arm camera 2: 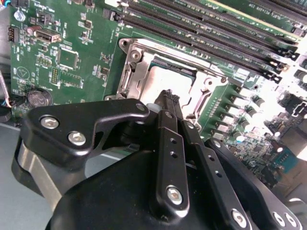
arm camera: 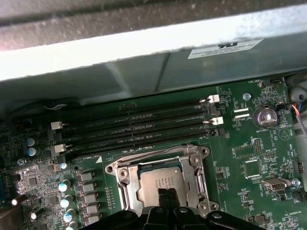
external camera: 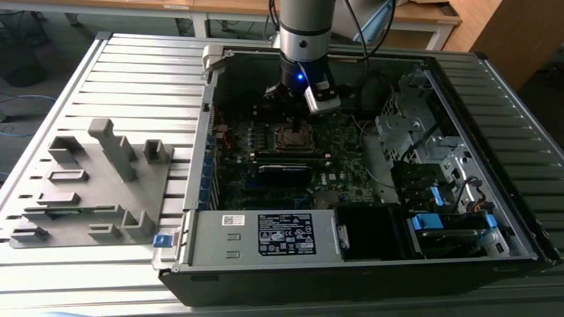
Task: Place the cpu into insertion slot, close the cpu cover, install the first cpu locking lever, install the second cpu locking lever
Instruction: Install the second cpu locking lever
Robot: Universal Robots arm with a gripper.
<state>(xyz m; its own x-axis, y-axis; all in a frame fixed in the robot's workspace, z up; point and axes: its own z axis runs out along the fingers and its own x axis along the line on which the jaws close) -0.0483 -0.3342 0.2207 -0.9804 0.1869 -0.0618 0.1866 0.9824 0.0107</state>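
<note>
1. The gripper [arm camera 2: 169, 98] is seen with its two black fingers pressed together, nothing held between them, the tips poised just above the cpu [arm camera 2: 165, 79] in the second wrist view.
2. The cpu [arm camera: 160, 178] is seated in the insertion slot [arm camera: 125, 184]; its dull grey top is seen through the square opening of the cpu cover [arm camera: 199, 175], which is laid flat over the socket.
3. In the first wrist view the closed fingertips [arm camera: 168, 196] are placed over the near edge of the chip.
4. The socket is flanked by long black memory slots [arm camera: 139, 127] on the green motherboard [arm camera: 240, 191].
5. In the exterior view the arm [external camera: 304, 39] is lowered into the open computer case [external camera: 352, 264], which is laid on its side on a slatted metal table [external camera: 132, 79]; the socket [external camera: 294, 137] is found directly under the gripper [external camera: 292, 119].
6. A grey fixture tray [external camera: 88, 191] is set on the table at the exterior view's left of the case.
</note>
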